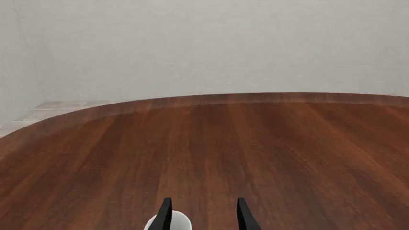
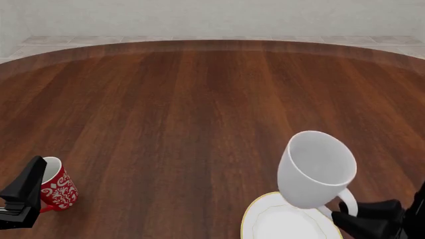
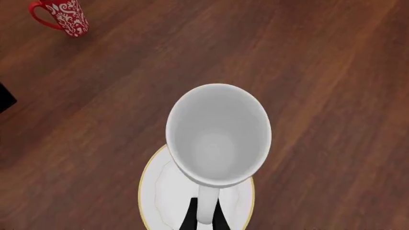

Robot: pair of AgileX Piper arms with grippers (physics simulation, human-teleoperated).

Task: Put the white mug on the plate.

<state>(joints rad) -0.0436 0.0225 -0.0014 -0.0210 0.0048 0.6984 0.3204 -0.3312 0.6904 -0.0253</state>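
The white mug [image 2: 315, 169] hangs tilted just above the plate [image 2: 279, 224], its mouth turned up toward the front camera. My right gripper [image 2: 347, 213] is shut on its loop handle at the table's near right. In the right wrist view the white mug [image 3: 217, 134] fills the middle, and its handle runs down between the black fingers [image 3: 189, 218]. Beneath it lies the gold-rimmed plate [image 3: 160, 191]. My left gripper [image 2: 30, 181] stands open at the near left, right beside a red floral mug [image 2: 58, 190]. The left gripper [image 1: 203, 206] shows two parted fingers.
The round wooden table [image 2: 199, 99] stretches away in front of both arms, and its curved far edge meets a pale tiled floor and wall. The red floral mug [image 3: 64, 17] stands upright far from the plate. Its white rim [image 1: 179, 221] peeks out behind one left finger.
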